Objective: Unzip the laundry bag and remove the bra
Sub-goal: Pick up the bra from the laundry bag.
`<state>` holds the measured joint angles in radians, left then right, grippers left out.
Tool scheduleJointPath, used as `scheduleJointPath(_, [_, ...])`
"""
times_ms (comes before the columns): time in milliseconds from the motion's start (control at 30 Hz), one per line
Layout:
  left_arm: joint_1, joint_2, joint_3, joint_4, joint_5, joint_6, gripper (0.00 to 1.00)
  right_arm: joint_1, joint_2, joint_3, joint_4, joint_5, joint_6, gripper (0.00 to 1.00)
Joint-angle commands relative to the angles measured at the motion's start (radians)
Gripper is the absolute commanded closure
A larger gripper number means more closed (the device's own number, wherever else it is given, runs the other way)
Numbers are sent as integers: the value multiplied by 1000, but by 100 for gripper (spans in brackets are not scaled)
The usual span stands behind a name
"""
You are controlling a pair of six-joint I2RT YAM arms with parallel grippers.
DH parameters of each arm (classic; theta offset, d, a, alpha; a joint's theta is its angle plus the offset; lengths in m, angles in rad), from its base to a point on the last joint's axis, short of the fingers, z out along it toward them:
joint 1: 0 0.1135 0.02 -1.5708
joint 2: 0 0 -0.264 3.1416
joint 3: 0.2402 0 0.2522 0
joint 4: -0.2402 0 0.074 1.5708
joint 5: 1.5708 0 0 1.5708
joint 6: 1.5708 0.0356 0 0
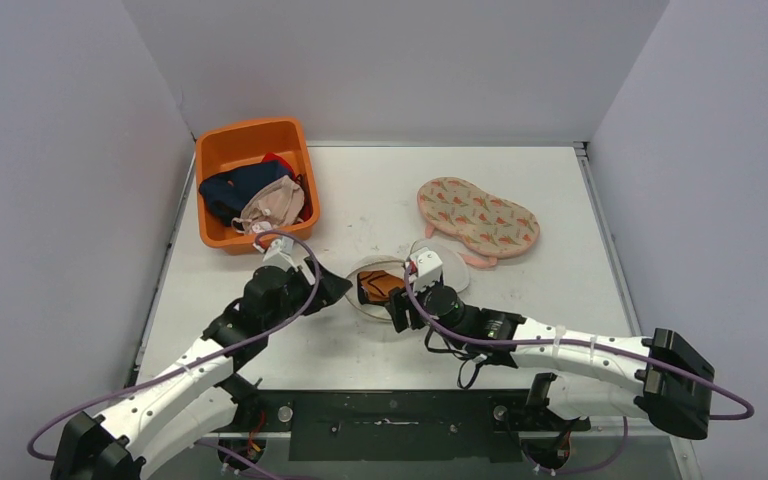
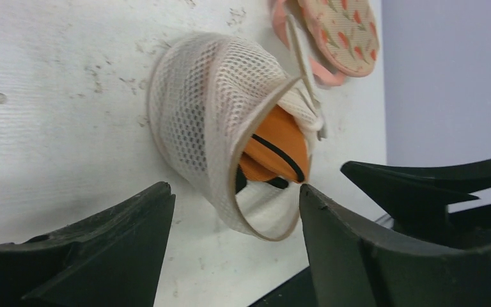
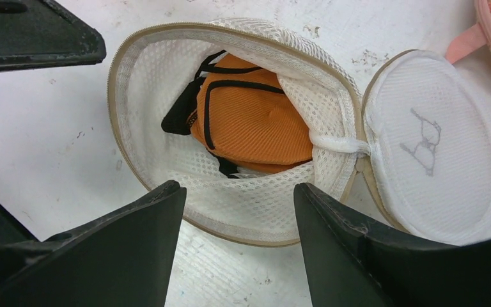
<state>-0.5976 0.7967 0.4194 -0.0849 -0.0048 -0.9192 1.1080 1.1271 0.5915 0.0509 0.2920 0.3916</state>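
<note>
Round white mesh laundry bag point(image 3: 249, 208) is lying unzipped in the middle of the white table point(image 1: 360, 190). Its flat mesh lid point(image 3: 428, 141) is lying flipped open beside it, joined by a thin strip. Orange bra point(image 3: 256, 121) w/ black trim is sitting inside the bag, below the rim. L gripper point(image 2: 235, 190) is hovering at the bag's side, jaws spread wide, gripping nothing; can't tell if a fingertip is brushing the mesh. R gripper point(image 3: 238, 188) is hanging over the bag's mouth, jaws also wide apart, nothing held. Orange plastic bin point(image 1: 222, 150) w/ clothes point(image 1: 255, 195) is sitting at the far left. Pink floral-print padded item point(image 1: 478, 215) is lying beyond the bag, to the right.
</note>
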Motion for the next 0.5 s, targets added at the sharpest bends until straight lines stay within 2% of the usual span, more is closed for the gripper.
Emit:
scheduleJointPath(0, [-56, -1, -35, 121, 46, -115, 30, 15, 7, 37, 38, 19, -69, 38])
scheduleJointPath(133, [-135, 58, -35, 171, 0, -139, 32, 38, 40, 32, 56, -1, -92, 54])
scheduleJointPath(200, [-152, 97, -32, 197, -21, -140, 38, 52, 58, 28, 61, -8, -96, 61])
scheduleJointPath(333, [-162, 174, -22, 187, -48, -122, 66, 92, 78, 34, 47, 3, -106, 65])
scheduleJointPath(467, [-164, 180, -32, 155, -91, -99, 91, 108, 54, 47, 34, 73, -121, 57])
